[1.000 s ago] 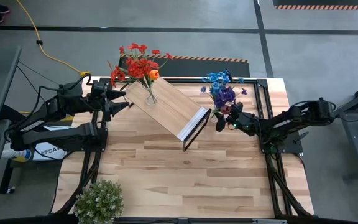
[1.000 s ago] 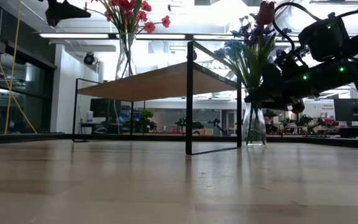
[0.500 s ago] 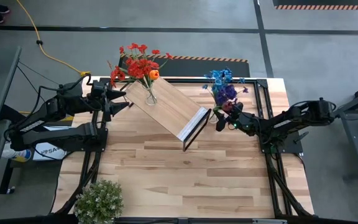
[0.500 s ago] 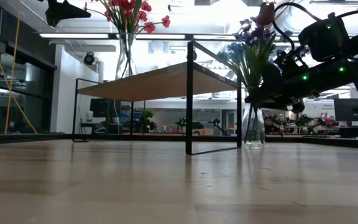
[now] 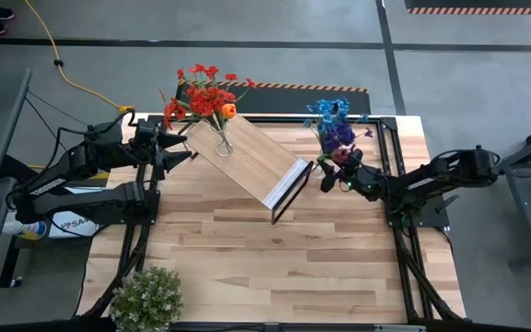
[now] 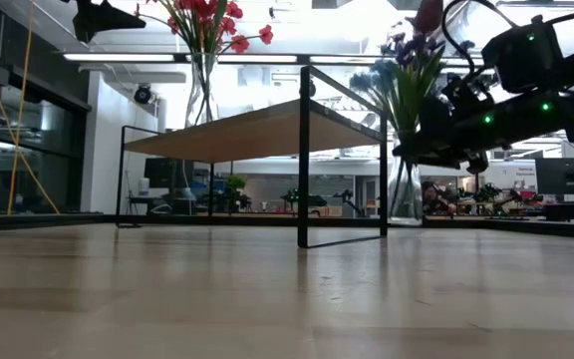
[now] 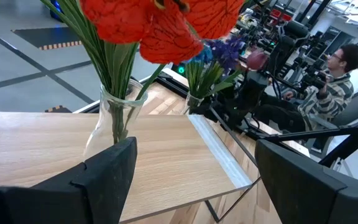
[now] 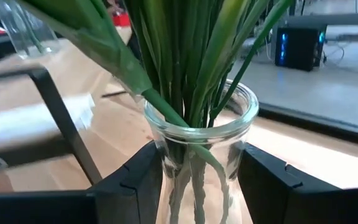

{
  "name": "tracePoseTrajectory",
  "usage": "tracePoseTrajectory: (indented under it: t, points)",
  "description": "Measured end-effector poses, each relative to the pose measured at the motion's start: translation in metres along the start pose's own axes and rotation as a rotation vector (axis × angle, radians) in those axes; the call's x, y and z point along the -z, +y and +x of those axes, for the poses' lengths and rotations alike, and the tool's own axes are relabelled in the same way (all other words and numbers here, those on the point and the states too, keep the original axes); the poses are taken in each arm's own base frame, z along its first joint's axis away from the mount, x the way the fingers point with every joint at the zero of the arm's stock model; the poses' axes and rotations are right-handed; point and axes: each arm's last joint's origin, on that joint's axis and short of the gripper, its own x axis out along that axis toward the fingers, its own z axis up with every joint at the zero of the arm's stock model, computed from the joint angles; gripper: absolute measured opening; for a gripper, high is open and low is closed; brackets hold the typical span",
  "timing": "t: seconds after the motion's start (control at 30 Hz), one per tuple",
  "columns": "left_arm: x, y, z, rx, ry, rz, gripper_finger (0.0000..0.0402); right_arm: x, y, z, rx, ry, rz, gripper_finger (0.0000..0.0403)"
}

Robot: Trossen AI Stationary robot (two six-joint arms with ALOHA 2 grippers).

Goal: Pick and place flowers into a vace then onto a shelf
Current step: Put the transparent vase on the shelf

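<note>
Blue-flower vase (image 6: 405,189) lifted, right gripper (image 8: 199,180) clasping neck

Shelf (image 5: 252,164) (angled mid-table) blocks crossing.

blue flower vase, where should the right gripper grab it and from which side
Probably the narrow neck of the blue flower vase, just under the flared rim, coming level from the right arm's side. The right gripper already has a finger on each side there; the rim should stop slipping, and the stems stay clear above.
</note>
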Motion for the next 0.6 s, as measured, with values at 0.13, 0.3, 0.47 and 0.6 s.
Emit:
tracePoseTrajectory:
  t: [0.13,0.3,0.47,0.6]
  points:
    - [0.000,0.000,0.000,0.000,0.000,0.000,0.0358,-0.012,-0.001,-0.001,0.001,-0.057,-0.001,0.0171]
    - [0.000,0.000,0.000,0.000,0.000,0.000,0.0358,-0.039,0.001,0.002,-0.004,-0.095,-0.048,0.0170]
    - [0.000,0.000,0.000,0.000,0.001,0.000,0.0358,-0.074,0.008,0.009,-0.032,-0.023,-0.112,0.0170]
    - [0.001,0.000,0.000,-0.002,0.005,0.000,0.0358,-0.111,0.011,0.012,-0.043,0.019,-0.141,0.0170]
